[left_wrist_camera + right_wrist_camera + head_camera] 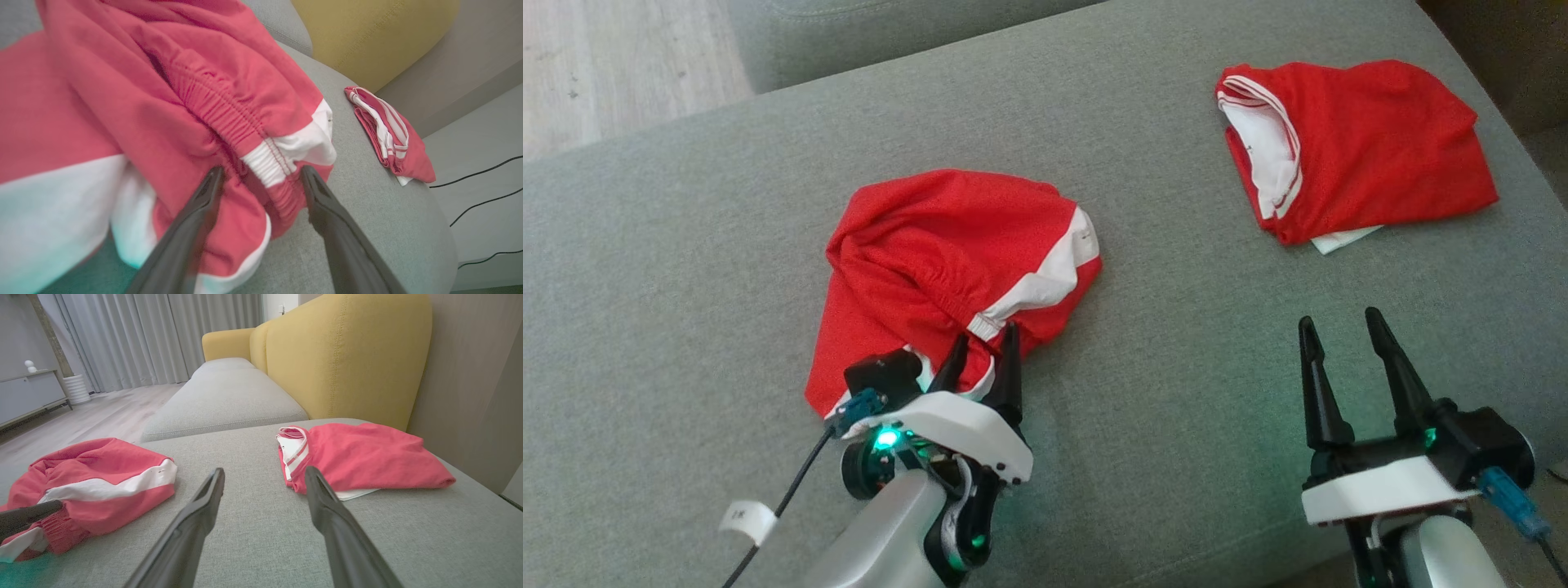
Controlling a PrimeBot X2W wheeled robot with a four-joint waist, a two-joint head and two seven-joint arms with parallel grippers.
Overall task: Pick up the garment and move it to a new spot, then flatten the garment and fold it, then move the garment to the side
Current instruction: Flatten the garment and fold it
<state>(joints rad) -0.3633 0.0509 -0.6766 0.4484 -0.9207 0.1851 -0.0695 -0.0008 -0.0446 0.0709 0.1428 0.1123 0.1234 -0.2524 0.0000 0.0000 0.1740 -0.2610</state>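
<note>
The garment [947,269], a crumpled pair of red shorts with a white side stripe and an elastic waistband, lies left of centre on the grey sofa cushion [1160,327]. My left gripper [984,347] is at its near edge, open, its two fingers straddling the gathered waistband without closing on it. The left wrist view shows the waistband [265,163] between my left gripper's [261,179] spread fingers. My right gripper [1343,331] stands open over bare cushion to the right, holding nothing. In the right wrist view the garment [102,477] lies left of my right gripper [263,475].
A folded red and white garment [1364,147] lies at the cushion's far right corner, also seen ahead of the right gripper [359,457]. A yellow backrest [347,355] rises behind it. Wooden floor [605,65] lies beyond the far left edge. Black cables [478,175] run on the floor.
</note>
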